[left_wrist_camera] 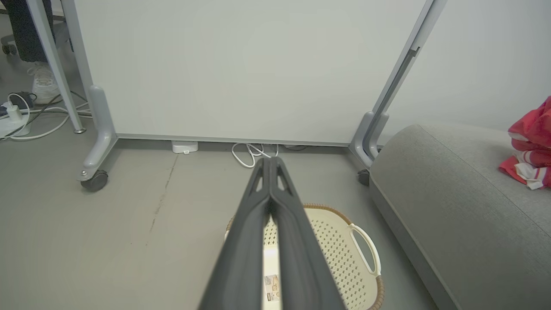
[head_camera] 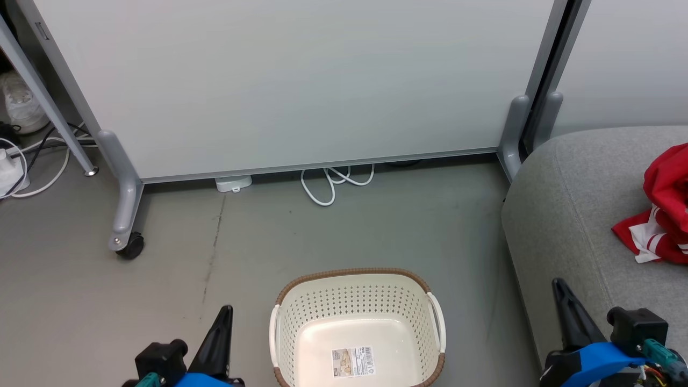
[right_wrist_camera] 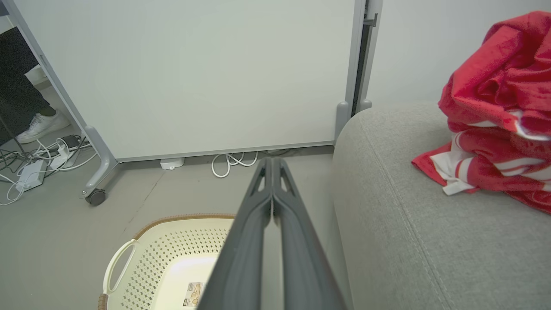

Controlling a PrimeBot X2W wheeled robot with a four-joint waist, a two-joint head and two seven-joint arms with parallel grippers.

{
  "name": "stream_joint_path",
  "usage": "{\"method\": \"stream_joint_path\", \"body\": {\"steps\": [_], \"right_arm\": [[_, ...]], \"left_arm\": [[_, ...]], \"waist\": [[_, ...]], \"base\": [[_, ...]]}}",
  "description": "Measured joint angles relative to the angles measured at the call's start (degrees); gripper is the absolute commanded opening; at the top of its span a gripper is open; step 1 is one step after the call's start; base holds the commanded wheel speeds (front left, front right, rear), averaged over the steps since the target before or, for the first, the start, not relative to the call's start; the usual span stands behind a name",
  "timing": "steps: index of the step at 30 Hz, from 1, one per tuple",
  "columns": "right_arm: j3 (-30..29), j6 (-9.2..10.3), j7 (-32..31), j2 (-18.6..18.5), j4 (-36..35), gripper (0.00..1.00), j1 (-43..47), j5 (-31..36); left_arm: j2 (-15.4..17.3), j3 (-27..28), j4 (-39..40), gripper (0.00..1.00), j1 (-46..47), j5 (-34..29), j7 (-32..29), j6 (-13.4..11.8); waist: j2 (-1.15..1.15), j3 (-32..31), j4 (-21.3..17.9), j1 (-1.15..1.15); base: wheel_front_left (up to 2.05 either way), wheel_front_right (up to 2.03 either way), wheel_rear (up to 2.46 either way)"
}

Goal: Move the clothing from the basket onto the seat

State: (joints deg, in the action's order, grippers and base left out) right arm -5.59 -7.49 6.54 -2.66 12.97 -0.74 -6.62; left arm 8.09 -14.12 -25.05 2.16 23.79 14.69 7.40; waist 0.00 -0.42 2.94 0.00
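Left tool (left_wrist_camera: 270, 161) and right tool (right_wrist_camera: 272, 161) are both pressed closed and empty, either side of the bare basket (head_camera: 355, 272) on the floor (head_camera: 80, 279). Its sticker (head_camera: 353, 362) has print too small to read. Farther right, the clothing (head_camera: 664, 215) lies heaped on the seat (head_camera: 570, 204). The move looks finished, so best hold both tools clear of the fabric.

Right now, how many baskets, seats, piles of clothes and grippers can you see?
Basket: 1
Seat: 1
Clothes pile: 1
Grippers: 2, left gripper and right gripper
Total: 5
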Motion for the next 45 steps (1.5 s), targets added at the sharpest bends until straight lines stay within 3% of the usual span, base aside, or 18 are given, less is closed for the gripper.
{"method": "stream_joint_path", "body": {"steps": [24, 45], "right_arm": [[-0.3, 0.0, -3.8, 0.1, 0.9, 0.0, -0.3, -24.6], [-0.4, 0.01, -6.5, 0.1, 0.9, 0.0, -1.6, -42.2]], "left_arm": [[-1.3, 5.3, 2.6, 0.0, -0.1, 20.0, -5.8, 0.0], [-2.4, 9.6, 5.0, 0.0, 0.7, 34.1, -10.1, 0.0]], "waist": [[0.0, 0.1, -0.6, 0.0], [0.0, 0.2, -1.0, 0.0]], "base": [[0.0, 0.0, 0.0], [0.0, 0.0, 0.0]]}}
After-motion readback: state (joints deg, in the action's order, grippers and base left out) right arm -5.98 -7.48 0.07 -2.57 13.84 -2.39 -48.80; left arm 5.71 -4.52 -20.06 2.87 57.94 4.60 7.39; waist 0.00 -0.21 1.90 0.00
